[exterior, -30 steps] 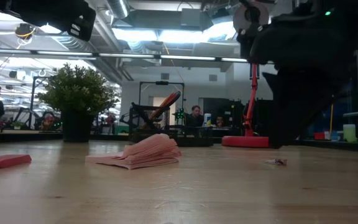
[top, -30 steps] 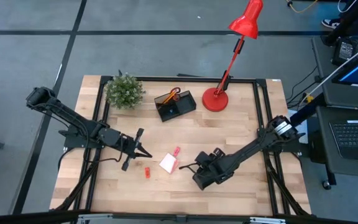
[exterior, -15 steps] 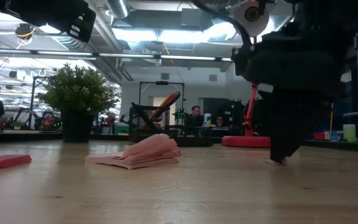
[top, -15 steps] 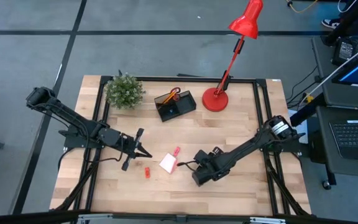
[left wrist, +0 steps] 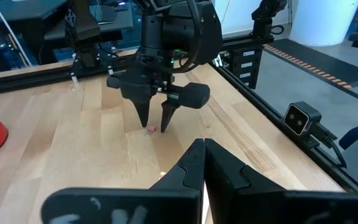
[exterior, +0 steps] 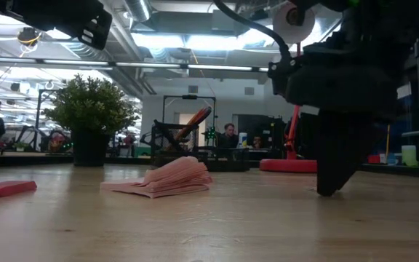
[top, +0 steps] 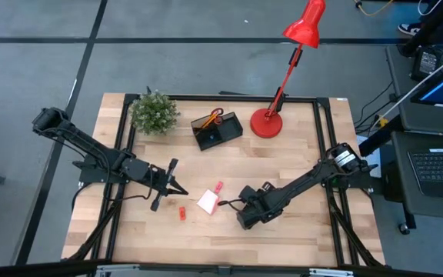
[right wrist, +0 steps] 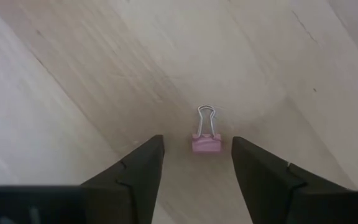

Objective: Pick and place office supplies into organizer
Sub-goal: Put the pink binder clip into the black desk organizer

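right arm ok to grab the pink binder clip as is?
Probably yes. The right tool is open and down at the table, the pink binder clip lying between its fingers with bare wood around it.

A small pink binder clip with a silver wire handle lies flat on the wood table, near its centre towards 5 o'clock. At its 9 o'clock sits the white note pad, a pink block at the pad's 1 o'clock, a red block at its 8 o'clock. The black organizer stands at 12 o'clock, holding red-handled scissors and an orange pencil.
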Controlling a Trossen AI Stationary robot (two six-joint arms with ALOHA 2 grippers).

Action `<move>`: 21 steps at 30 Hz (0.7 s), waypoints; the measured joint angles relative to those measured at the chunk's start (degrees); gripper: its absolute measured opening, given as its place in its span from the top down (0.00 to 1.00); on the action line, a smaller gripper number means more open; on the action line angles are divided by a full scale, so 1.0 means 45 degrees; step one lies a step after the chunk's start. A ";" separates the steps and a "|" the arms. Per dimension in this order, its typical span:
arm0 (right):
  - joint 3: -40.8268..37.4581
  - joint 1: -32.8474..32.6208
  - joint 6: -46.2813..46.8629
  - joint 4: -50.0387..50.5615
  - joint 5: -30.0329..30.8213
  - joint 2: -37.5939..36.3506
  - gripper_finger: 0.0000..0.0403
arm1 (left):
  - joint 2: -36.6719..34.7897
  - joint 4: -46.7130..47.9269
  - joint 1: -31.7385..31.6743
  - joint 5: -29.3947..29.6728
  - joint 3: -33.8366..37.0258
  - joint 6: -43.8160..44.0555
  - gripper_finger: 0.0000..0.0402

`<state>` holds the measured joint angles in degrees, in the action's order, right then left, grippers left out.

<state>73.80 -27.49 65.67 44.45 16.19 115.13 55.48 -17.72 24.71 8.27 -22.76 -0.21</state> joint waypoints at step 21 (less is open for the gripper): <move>-0.0029 0.0015 -0.0056 -0.0373 -0.0082 0.0033 0.75 | 0.0000 0.0000 0.0000 -0.0003 0.0000 0.0233 0.99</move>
<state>73.67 -27.42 65.41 42.77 15.82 115.28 55.48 -17.72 24.71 8.25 -22.76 0.84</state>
